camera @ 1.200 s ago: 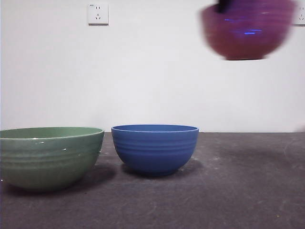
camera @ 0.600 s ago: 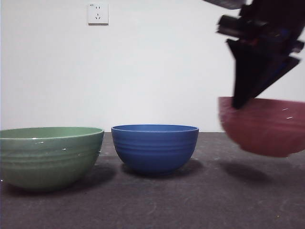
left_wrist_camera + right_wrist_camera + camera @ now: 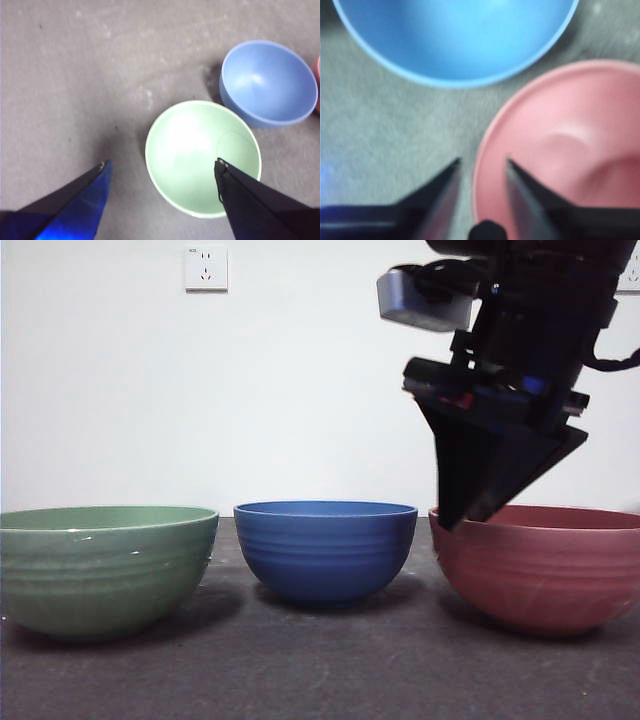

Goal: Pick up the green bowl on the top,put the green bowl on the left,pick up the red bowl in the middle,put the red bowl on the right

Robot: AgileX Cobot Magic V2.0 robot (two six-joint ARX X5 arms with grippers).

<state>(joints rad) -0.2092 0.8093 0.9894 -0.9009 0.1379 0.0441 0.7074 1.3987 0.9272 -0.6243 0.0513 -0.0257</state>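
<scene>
Red bowl (image 3: pixel 545 565) partly hidden behind right gripper (image 3: pixel 462 517).

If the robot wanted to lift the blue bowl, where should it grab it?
Probably by the rim. The blue bowl stands upright and open, and its sides are round and wide, so a gripper would likely do best coming down from above with one jaw inside the wall and one outside. The side facing the green bowl looks freer, since the right gripper is at the red bowl.
</scene>
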